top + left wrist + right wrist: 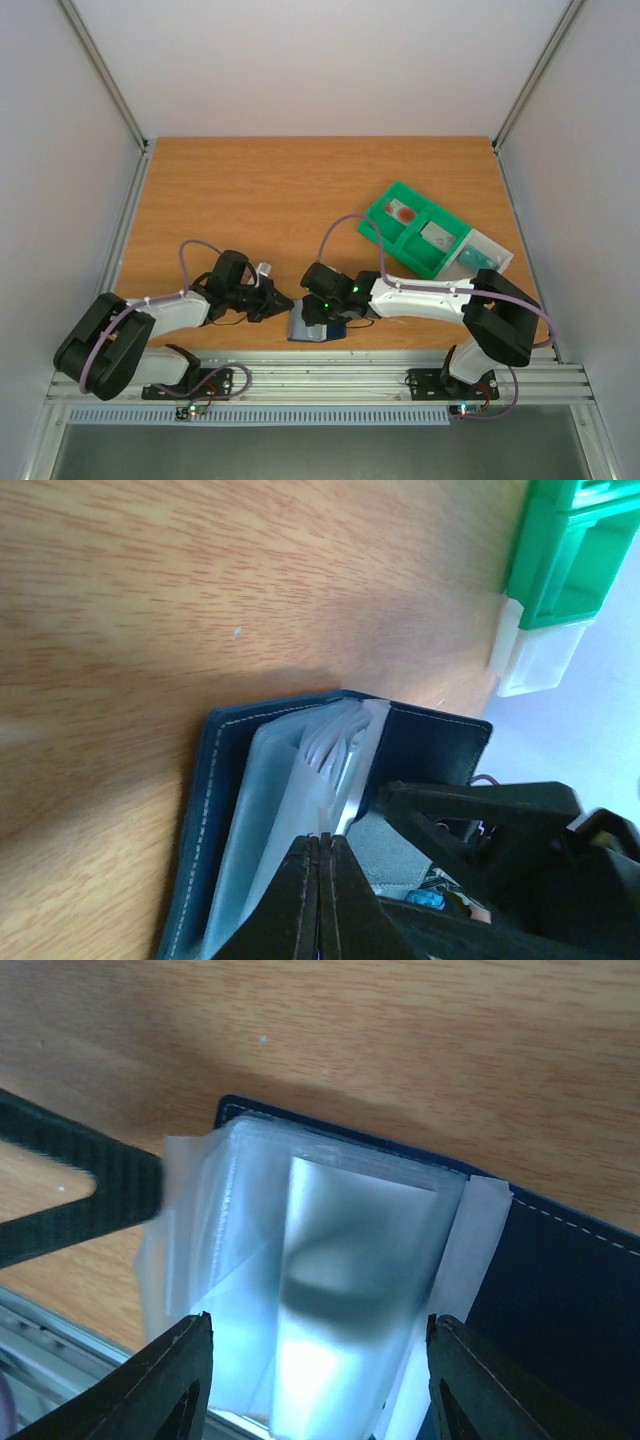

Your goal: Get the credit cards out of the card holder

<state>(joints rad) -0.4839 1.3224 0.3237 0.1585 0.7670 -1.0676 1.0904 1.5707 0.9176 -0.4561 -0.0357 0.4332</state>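
Note:
The slate-blue card holder (pixel 315 328) lies open near the table's front edge, its clear sleeves fanned up. My left gripper (pixel 281 303) is shut, pinching the edge of a clear sleeve (pixel 290 790) of the holder (pixel 215 780). My right gripper (pixel 320 306) is open over the holder. Its fingers (pixel 180 1370) stand either side of the sleeve stack, which holds a pale card (pixel 350 1250) inside. The holder's dark panel (pixel 560 1280) lies to the right. Three credit cards lie in the green tray: a whitish one with a red blotch (pixel 404 213), a greyish one (pixel 437 237) and a teal one (pixel 478 258).
The green compartmented tray (pixel 398 243) with a clear end section sits at the right, beyond the right arm. It also shows in the left wrist view (pixel 570 550). The metal rail (pixel 320 375) runs just in front of the holder. Grey walls enclose the table.

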